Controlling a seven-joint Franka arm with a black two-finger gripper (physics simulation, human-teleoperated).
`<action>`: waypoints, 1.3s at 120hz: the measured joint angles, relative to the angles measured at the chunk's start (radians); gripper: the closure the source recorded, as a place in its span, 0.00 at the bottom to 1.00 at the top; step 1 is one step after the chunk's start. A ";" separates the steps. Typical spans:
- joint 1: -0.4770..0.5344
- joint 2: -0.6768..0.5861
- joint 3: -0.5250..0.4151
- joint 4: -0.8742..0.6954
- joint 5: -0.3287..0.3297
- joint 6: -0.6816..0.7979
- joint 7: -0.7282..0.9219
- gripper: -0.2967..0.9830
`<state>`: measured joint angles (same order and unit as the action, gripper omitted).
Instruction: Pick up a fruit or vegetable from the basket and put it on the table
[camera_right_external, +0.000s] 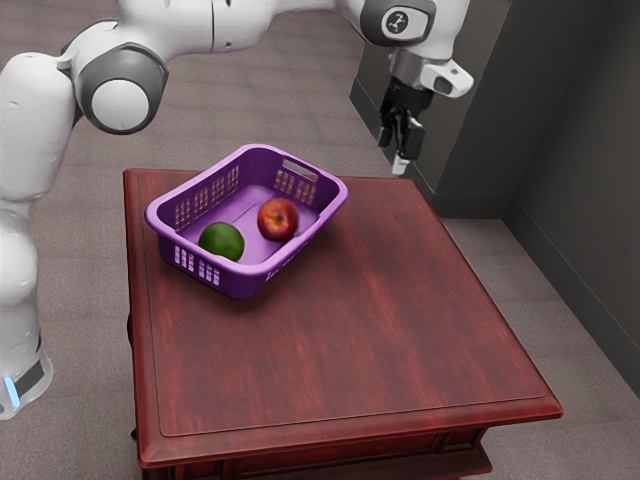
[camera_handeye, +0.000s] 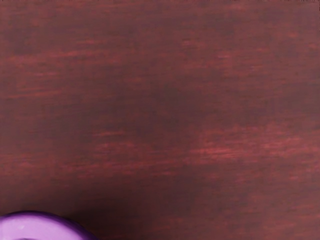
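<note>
My gripper (camera_right_external: 400, 150) hangs above the table's far edge in the exterior view, off to the right of the purple basket (camera_right_external: 165, 228) and higher than its rim; whether it is open or shut cannot be made out. Inside the basket lie a red apple (camera_right_external: 278, 219) and, nearer the exterior view's left, a round green fruit or vegetable (camera_right_external: 221, 241). In the wrist view, a curved piece of the basket's purple rim (camera_handeye: 37, 227) appears at a corner, beside the reddish wood.
The dark red wooden table (camera_right_external: 360, 330) extends from the basket toward the exterior view's right and front. Grey walls (camera_right_external: 570, 150) stand beyond the table, on the exterior view's right.
</note>
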<state>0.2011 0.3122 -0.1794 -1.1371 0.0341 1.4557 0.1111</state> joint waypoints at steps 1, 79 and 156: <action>0.000 0.000 0.000 0.000 0.000 0.001 0.000 0.23; 0.020 -0.041 0.028 -0.108 -0.086 0.082 0.015 0.23; 0.022 -0.106 0.030 -0.330 -0.088 0.004 0.549 0.23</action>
<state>0.2235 0.2058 -0.1492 -1.4675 -0.0537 1.4596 0.6605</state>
